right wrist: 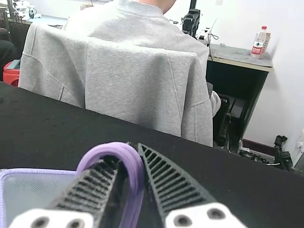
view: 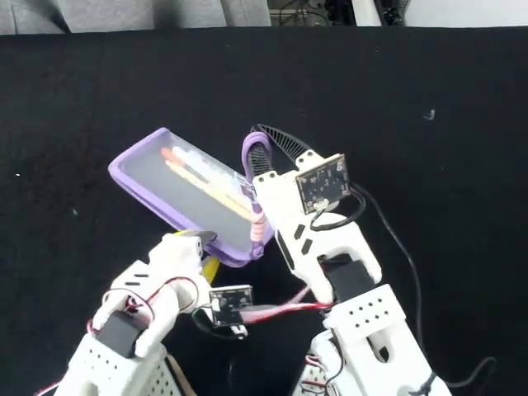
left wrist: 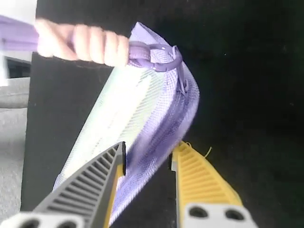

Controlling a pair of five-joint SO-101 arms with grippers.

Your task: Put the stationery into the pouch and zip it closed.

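Purple mesh pouch (view: 177, 186) holding yellow pencils (view: 206, 186) was between the jaws of my left pincer (left wrist: 147, 154), still closing on its edge, while my right pincer (right wrist: 129, 153) grasped its purple loop (right wrist: 109, 149), probably for zipping.

Near corner of pouch (view: 153, 181) hidden by left gripper (view: 206, 247); stationery (view: 205, 183) inside too blurry to ID

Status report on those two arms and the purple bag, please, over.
Left pincer part open, closing on pouch edge. Right pincer shut on its purple loop. Stationery inside, seen through the clear side. Zip state unclear.
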